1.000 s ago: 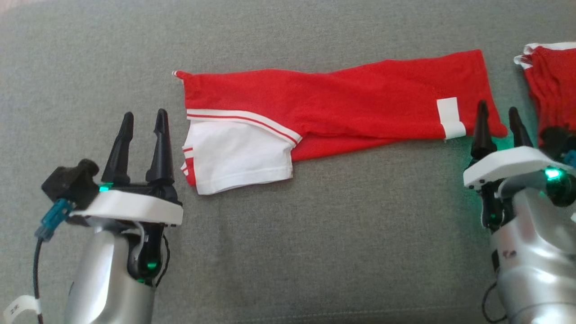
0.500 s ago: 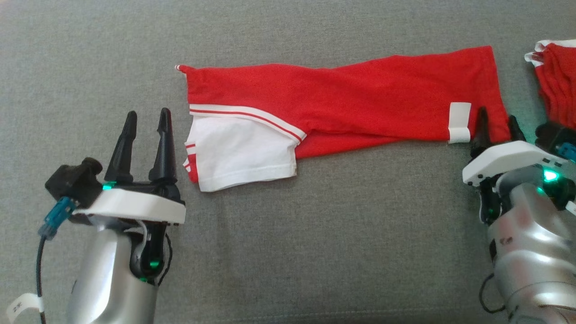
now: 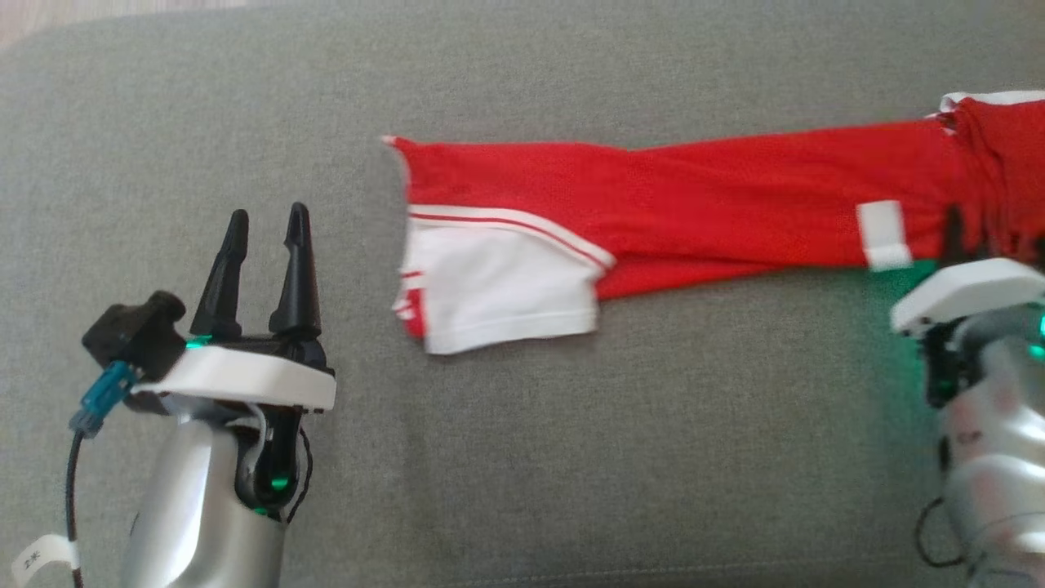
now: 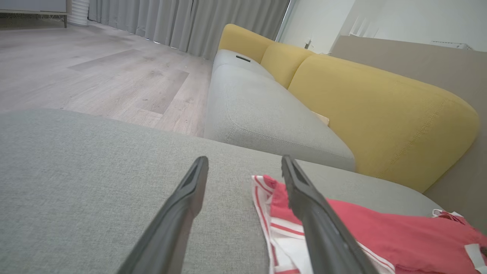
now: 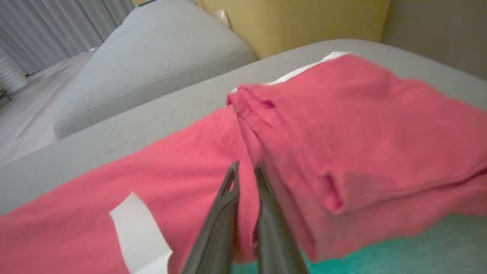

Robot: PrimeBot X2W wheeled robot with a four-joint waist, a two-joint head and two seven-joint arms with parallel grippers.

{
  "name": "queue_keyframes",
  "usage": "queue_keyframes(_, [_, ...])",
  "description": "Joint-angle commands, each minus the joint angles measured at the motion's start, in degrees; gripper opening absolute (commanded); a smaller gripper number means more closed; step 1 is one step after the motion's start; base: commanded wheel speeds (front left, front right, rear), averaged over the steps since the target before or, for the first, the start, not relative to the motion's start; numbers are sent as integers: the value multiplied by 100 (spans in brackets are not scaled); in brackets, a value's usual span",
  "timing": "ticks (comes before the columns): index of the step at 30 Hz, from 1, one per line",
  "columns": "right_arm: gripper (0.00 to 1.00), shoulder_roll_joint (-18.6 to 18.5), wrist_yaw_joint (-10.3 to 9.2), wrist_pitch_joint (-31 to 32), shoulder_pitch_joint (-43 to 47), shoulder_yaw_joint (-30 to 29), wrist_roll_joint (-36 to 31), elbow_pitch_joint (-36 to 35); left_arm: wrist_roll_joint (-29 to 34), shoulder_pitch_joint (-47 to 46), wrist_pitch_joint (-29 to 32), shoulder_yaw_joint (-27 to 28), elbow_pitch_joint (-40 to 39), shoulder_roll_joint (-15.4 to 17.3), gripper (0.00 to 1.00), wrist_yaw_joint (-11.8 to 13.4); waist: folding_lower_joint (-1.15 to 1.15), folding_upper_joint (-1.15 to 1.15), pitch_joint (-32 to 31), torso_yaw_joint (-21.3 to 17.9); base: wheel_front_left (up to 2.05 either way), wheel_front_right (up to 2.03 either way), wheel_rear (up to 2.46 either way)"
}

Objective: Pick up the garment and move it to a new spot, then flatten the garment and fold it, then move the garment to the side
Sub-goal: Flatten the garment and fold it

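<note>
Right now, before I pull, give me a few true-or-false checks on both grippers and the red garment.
1. The right gripper is shut on the right end of the red garment. True.
2. The left gripper grips the garment too. False: it is open and hangs beside the white sleeve, apart from it.
3. The white sleeve lies at the garment's end nearer the left gripper. True.
4. The garment lies on a yellow cushion. False: it lies on the grey cushion; the yellow part is the sofa backrest beyond it.
5. A white label sits on the garment close to the right gripper. True.
</note>
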Motion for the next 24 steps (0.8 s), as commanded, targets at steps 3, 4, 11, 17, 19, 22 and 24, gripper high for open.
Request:
queue_keyframes(3, [0,-213,-5,-124,-8,-122,-19,-264,-51,-42,-34,189,-167,63,100,-35,0,0,-92,-27,0,0,0])
queue_keyframes(4, [0,-233,-5,-132,9,-189,-34,-305,-58,-32,-34,191,-166,63,100,-35,0,0,-116,-35,0,0,0])
queue_keyframes(11, [0,272,-5,-175,121,208,-92,-907,-104,94,-34,216,-156,63,100,-35,0,0,-331,-100,0,0,0])
queue_keyframes(17, [0,555,-5,-153,392,1393,435,-1610,-133,193,-34,141,-136,62,100,-35,0,0,-542,-36,0,0,0])
queue_keyframes(19, [0,559,-5,-103,528,1987,1012,-1866,-138,215,-34,116,-139,62,100,-35,0,0,-602,18,0,0,0])
queue_keyframes(22, [0,561,-5,-36,735,2612,1563,-2255,-135,262,-34,99,-144,62,100,-35,0,0,-690,115,0,0,0])
queue_keyframes(24, [0,561,-5,20,847,2903,1767,-2447,-143,304,-34,107,-149,62,100,-35,0,0,-736,188,0,0,0])
